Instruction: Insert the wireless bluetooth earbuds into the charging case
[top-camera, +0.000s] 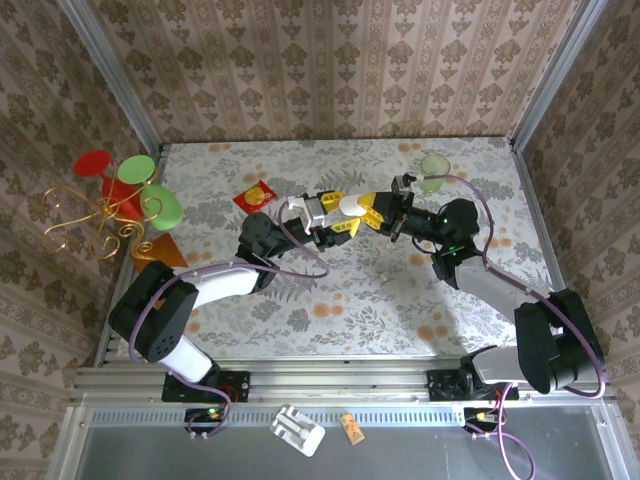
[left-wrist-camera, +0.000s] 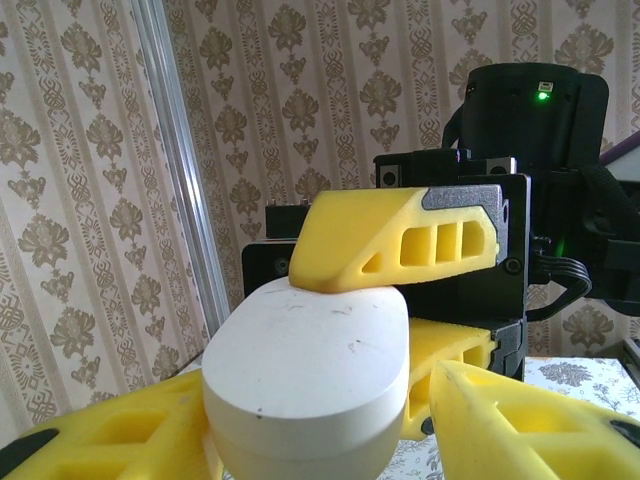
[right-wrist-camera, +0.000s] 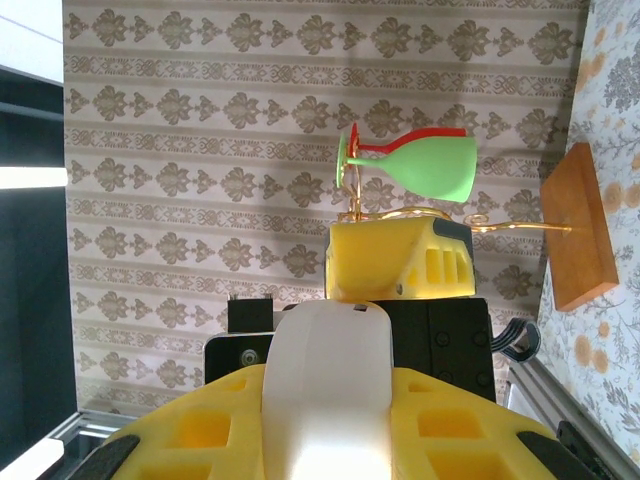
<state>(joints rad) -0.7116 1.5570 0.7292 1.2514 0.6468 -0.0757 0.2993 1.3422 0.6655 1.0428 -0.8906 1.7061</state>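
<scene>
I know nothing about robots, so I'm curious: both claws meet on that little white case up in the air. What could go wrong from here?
1. The charging case is smooth and rounded, and the right gripper pinches it well above the table; it might slip and drop.
2. The left gripper crowds around the same small case, so the yellow fingers could bump each other and twist it loose.

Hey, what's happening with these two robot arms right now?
Both arms meet above the middle of the table, with the white charging case between them. The right end effector is clamped on the case. The left end effector has its fingers either side of it too, but whether they grip it is unclear.
</scene>
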